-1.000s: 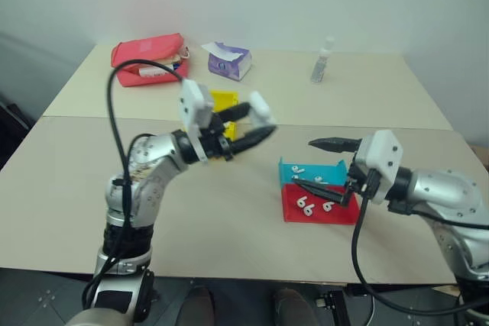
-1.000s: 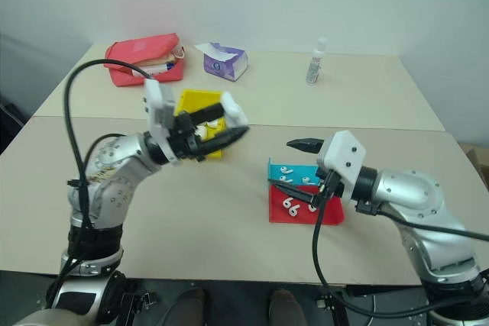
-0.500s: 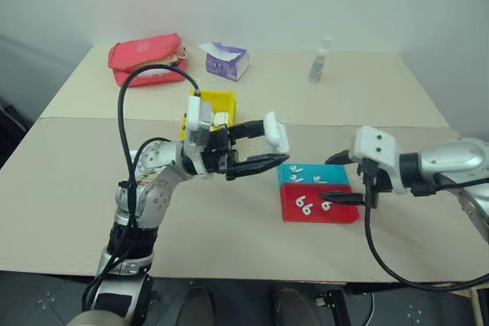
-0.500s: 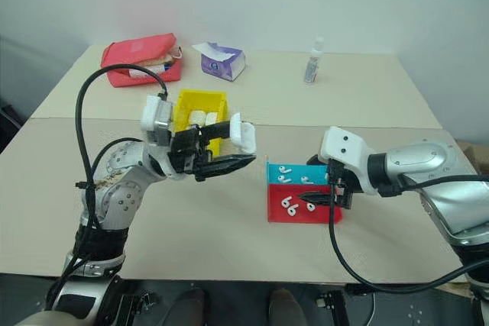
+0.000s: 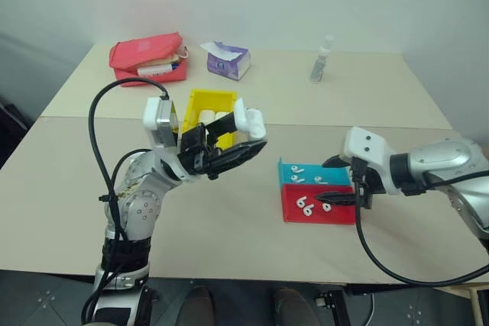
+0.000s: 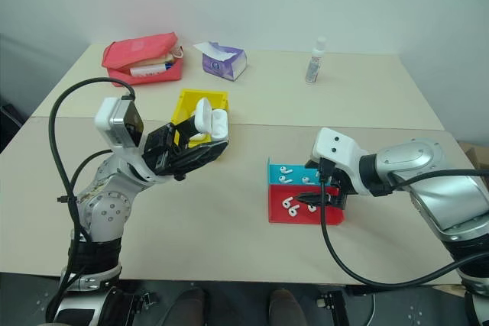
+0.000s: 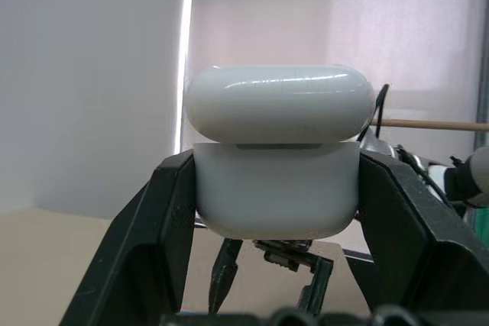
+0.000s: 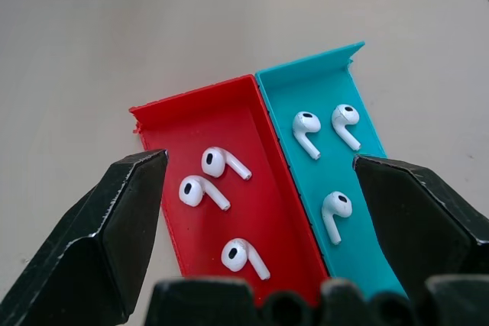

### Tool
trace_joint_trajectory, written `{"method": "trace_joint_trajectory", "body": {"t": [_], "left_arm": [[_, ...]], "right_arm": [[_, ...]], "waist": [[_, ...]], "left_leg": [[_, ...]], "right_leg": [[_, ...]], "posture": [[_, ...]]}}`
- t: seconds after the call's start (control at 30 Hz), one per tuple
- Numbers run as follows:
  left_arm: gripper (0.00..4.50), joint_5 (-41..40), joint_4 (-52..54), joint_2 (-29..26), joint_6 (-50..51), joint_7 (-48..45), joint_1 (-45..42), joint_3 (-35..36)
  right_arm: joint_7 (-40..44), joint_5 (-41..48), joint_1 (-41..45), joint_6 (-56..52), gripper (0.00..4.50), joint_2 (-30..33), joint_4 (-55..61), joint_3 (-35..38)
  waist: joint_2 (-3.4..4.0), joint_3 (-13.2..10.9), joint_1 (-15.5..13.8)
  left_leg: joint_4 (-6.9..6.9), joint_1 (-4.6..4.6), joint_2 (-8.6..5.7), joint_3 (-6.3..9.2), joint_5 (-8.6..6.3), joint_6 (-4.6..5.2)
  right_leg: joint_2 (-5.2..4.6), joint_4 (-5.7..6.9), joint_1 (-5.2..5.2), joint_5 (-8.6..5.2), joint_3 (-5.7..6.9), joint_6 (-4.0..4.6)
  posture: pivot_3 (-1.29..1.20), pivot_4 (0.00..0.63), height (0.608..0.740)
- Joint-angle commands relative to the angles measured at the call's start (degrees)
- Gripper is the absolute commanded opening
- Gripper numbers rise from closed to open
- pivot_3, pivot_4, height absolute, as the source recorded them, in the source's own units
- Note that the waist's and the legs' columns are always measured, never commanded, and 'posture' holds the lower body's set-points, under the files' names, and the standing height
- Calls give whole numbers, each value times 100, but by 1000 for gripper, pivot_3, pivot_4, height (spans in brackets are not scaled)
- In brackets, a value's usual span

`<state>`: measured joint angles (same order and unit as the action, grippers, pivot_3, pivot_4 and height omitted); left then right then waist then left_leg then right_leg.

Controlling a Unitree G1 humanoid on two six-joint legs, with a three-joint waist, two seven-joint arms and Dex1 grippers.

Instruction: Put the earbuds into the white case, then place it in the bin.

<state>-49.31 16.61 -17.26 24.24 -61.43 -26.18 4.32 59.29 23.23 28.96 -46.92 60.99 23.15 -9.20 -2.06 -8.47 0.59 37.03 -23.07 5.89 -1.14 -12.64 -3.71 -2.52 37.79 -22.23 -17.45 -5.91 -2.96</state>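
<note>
Left eye view: the left end effector, left of centre in the frame, is raised above the tabletop with its two black fingers clamped on the white case, one finger on each side. In the left wrist view the case sits upright between the fingers, its rounded lid on top with a thin seam showing where the lid meets the body. Just behind the held case, towards the upper middle of the frame, stands the yellow bin; pale items lie inside it, too unclear to name. On the right side of the frame the right end effector hangs over two shallow trays, its fingers spread wide apart and holding nothing. The right wrist view shows a red tray and a teal tray lying side by side and touching, framed between the open fingers. Six white earbuds lie loose in them: three in the red tray and three in the teal tray. Along the top of the left eye view, at the far edge of the tabletop, sit a red pouch, a purple tissue box and a small clear bottle.
</note>
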Motion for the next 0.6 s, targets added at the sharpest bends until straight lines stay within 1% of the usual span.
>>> {"method": "trace_joint_trajectory", "body": {"t": [0.03, 0.1, 0.17, 0.23, 0.37, 0.5, 0.6], "left_arm": [[2804, -199, 239, -24, 49, -88, -6, -91], [2804, -205, 179, -47, 28, -175, -18, -122], [2804, -219, 131, -81, 31, -251, -40, -120], [2804, -226, 86, -116, 52, -307, -64, -118], [2804, -144, -3, -254, 61, -478, -85, -198], [2804, 119, -190, -346, -93, -637, -20, -336], [2804, 154, -125, -358, -159, -694, 56, -372]], "right_arm": [[-28, -240, 48, -14, 4500, 76, 180, -148], [11, -365, 93, -64, 4500, 148, 203, -292], [119, -499, 102, 50, 4126, 248, 240, -403], [177, -605, 131, 95, 3596, 283, 261, -483], [326, -952, 174, 295, 2232, 365, 299, -744], [508, -1336, 91, 594, 2232, 403, 307, -1058], [478, -1970, 11, 1147, 2232, 446, 145, -1388]], "waist": [[0, 0, 6], [0, 0, 9], [0, 0, 9], [0, 0, 9], [1, 0, 14], [1, 0, 13], [1, 0, 12]], "left_leg": [[0, 0, 0, 0, 0, 0], [-1, 0, 0, 0, 0, 0], [-1, 0, 0, 1, 0, 0], [-1, -1, 0, 1, 0, 0], [-1, 0, 0, 1, 0, 0], [-2, 0, 0, 1, 0, 0], [-2, -3, 0, 1, 0, 0]], "right_leg": [[0, 0, 0, 0, 0, 0], [0, 0, -1, 0, 0, 0], [0, -1, -1, 0, 0, 0], [0, -2, -1, 0, 0, 0], [0, -3, -1, 0, 2, 0], [0, -4, -1, 0, 2, 0], [0, -8, -2, 0, 3, 0]], "posture": [[0, 150, 740], [0, 150, 740], [0, 150, 740], [0, 150, 740], [0, 150, 740], [0, 150, 740], [0, 150, 740]]}}
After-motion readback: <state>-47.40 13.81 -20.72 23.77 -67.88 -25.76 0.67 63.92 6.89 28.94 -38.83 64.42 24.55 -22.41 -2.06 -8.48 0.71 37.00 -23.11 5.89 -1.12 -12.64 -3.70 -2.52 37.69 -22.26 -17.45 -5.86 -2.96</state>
